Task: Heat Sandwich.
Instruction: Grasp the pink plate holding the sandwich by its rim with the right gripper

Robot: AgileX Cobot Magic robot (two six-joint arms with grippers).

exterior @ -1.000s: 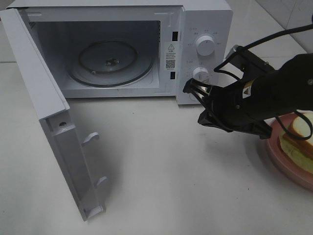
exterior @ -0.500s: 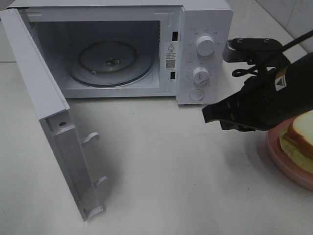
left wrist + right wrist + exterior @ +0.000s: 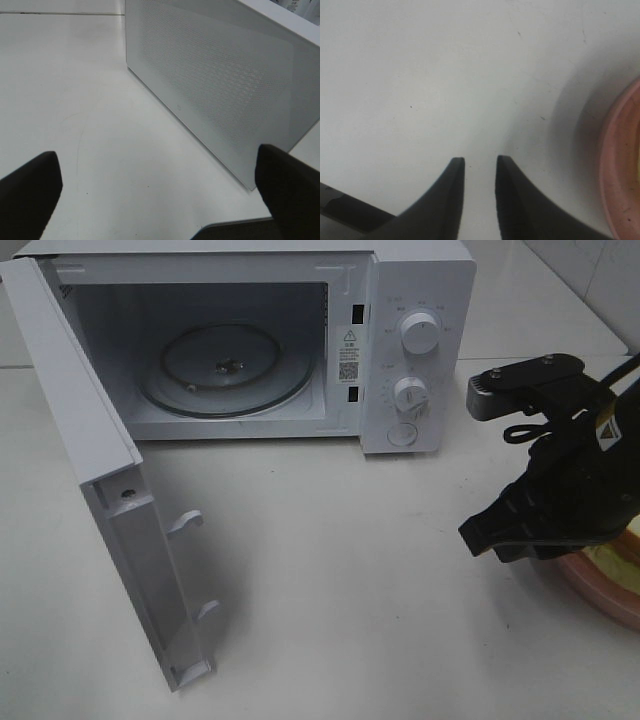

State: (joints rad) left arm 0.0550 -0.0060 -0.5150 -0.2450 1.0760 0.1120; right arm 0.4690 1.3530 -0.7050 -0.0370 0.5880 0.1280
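1. While the right gripper (image 3: 479, 162) hangs low over the white worktop (image 3: 340, 580), just beside the pink plate (image 3: 603, 596), its two black fingertips stand a narrow gap apart and grip nothing.
2. The sandwich (image 3: 625, 560) lies on that plate at the worktop's right edge. The right arm covers nearly all of it, so only a pale yellow-green sliver shows.
3. The left gripper (image 3: 157, 175) is spread wide and holds nothing. It faces the perforated outer face of the microwave door (image 3: 225, 90).
4. The microwave (image 3: 420, 300) stands along the worktop's back edge. Its door is swung wide open toward the front left corner, and the glass turntable (image 3: 225, 365) shows inside.
5. Two white dials (image 3: 418, 332) sit one above the other on the microwave's control panel, well apart from the plate.
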